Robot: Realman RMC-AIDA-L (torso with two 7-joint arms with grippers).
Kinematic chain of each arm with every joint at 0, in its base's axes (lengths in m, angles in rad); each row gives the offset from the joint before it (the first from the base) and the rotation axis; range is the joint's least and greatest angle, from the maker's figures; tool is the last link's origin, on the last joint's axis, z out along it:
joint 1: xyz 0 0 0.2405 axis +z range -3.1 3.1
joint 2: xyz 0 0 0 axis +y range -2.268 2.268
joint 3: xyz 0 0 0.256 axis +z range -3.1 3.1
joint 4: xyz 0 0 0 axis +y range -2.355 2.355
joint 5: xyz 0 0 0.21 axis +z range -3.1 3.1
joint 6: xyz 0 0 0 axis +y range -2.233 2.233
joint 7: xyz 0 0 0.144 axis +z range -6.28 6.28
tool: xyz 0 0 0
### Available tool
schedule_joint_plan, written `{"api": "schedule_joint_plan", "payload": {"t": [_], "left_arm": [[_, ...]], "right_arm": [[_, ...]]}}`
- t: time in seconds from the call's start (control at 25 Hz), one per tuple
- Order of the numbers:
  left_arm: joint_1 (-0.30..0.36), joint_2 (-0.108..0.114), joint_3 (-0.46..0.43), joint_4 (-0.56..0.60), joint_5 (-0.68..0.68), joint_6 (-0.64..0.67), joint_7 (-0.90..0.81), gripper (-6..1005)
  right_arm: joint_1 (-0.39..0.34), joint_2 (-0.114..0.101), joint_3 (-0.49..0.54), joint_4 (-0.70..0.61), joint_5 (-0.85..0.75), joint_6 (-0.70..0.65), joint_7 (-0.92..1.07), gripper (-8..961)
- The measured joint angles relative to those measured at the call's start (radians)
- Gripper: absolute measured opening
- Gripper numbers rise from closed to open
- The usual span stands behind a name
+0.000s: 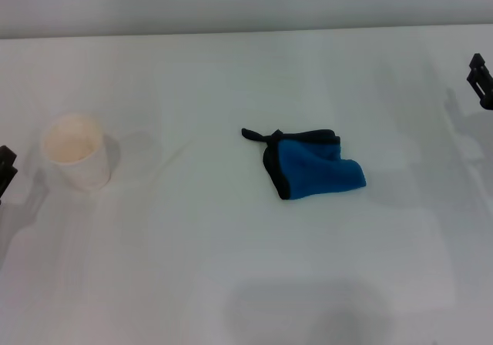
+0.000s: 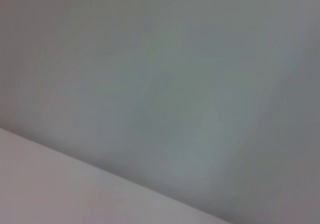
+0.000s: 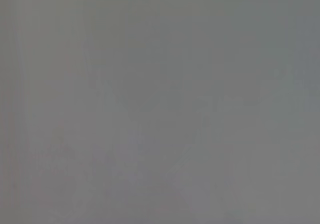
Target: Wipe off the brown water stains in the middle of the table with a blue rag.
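Note:
The blue rag (image 1: 313, 165), folded, with black trim and a small black loop at its far left corner, lies near the middle of the white table (image 1: 231, 268) in the head view. No brown water stain shows anywhere on the table. My left gripper (image 1: 5, 169) is just in view at the left edge, well away from the rag. My right gripper (image 1: 481, 79) is just in view at the right edge, also far from the rag. Both wrist views show only plain grey surface.
A white paper cup (image 1: 75, 152) stands upright on the left side of the table, close to my left gripper. The table's far edge (image 1: 246, 31) runs along the top of the head view.

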Motion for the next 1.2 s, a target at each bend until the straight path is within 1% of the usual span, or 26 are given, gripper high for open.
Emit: {"api": "schedule_joint_plan", "payload": {"t": [0.32, 0.76, 1.2], "left_arm": [[-0.006, 0.000, 0.000, 0.001, -0.001, -0.003, 0.000, 890], [0.006, -0.003, -0.001, -0.009, -0.049, -0.029, -0.004, 890], [0.005, -0.003, 0.006, -0.011, -0.043, -0.040, -0.006, 890]], "right_arm": [[-0.001, 0.002, 0.000, 0.006, 0.000, -0.003, 0.000, 753], [-0.001, 0.003, 0.000, 0.008, 0.000, -0.006, 0.000, 754], [-0.002, 0.003, 0.000, 0.009, -0.001, -0.007, 0.004, 753]]}}
